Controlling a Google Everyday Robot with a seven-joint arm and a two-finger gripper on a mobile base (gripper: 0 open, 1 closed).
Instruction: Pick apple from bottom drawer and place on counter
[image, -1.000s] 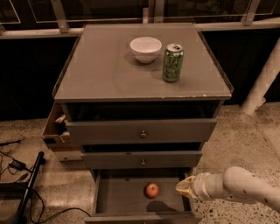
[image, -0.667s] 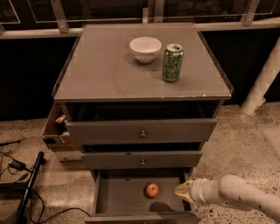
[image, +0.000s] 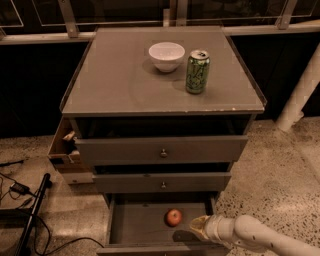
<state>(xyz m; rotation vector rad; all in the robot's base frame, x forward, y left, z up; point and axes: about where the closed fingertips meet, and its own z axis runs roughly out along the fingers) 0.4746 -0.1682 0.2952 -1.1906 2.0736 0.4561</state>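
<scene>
Reach is the step in hand: the apple lies on the floor of the open bottom drawer, right of its middle, with the gripper low just beside it on the right, not touching; whether it is spread or closed cannot be told. It should likely come over the fruit from above, not from the side, since a round apple rolls at a nudge. The counter left of the white bowl and green can looks the easiest landing spot.
</scene>
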